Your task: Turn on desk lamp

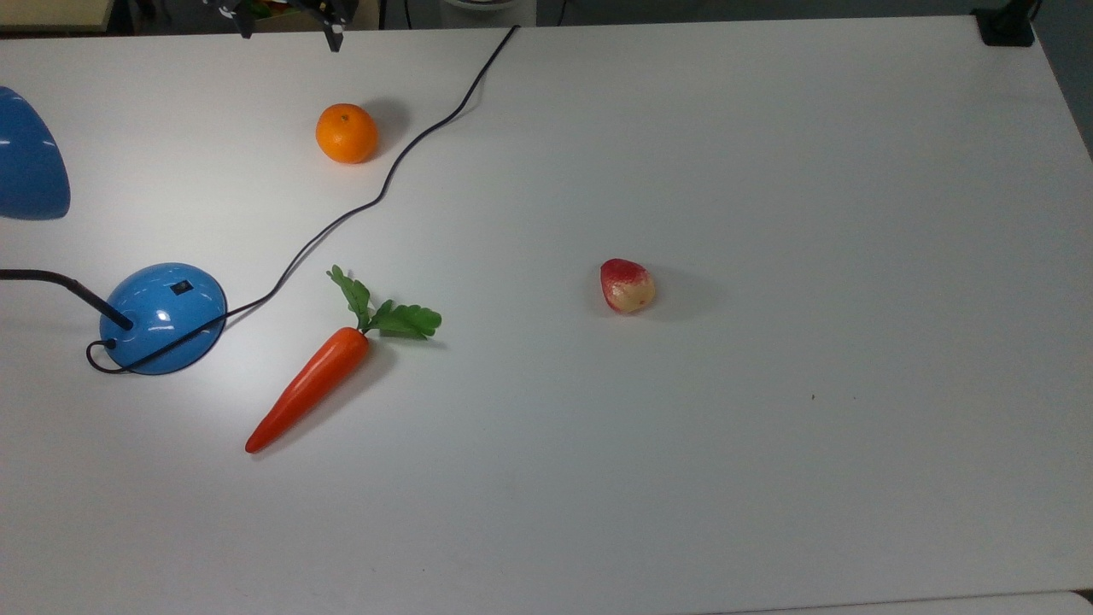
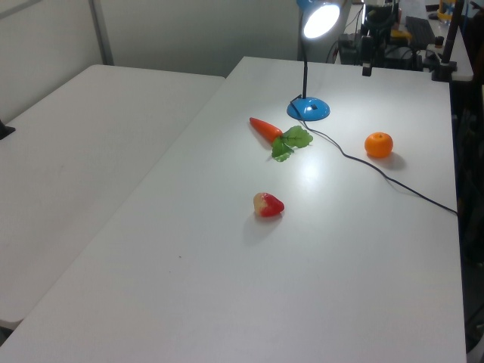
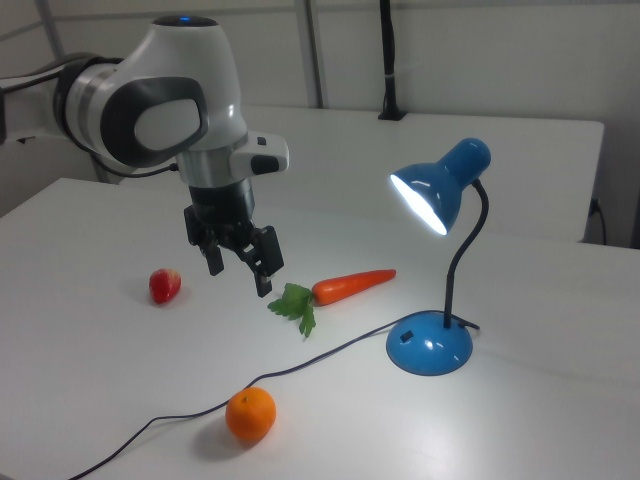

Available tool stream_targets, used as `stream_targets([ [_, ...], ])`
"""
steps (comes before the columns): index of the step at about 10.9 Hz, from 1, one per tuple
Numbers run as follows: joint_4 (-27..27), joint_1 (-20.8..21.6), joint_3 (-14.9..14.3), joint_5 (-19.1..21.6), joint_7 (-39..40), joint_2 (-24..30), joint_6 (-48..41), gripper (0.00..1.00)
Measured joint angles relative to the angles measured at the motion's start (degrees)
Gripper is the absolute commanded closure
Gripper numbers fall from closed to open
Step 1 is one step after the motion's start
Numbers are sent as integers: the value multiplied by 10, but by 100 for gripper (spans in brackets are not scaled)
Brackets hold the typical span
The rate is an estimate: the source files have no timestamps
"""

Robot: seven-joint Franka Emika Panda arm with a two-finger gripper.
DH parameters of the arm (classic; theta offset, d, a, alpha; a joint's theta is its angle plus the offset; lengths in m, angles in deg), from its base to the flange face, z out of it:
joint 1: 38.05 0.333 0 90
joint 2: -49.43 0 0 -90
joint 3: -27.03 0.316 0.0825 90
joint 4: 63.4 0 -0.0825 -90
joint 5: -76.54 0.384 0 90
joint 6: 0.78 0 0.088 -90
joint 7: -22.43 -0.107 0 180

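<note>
Above the tabletop (image 3: 90, 400), tool (image 3: 238, 262) hung released, gripping nothing, well clear of the lamp (image 3: 432, 345). Bulb glowed, so switching looked done; next, probably just park.

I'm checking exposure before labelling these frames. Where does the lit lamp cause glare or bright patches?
Left view: the desk lamp has its shade blown out white. Right view: its opening glows bright. Top view: a pale pool of light lies on the table beside the carrot, and glints show on the blue base.
</note>
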Motion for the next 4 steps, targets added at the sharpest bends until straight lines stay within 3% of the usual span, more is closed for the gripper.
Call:
stream_targets([
  [4,2,-1,-3,0,11,9,-32,0],
])
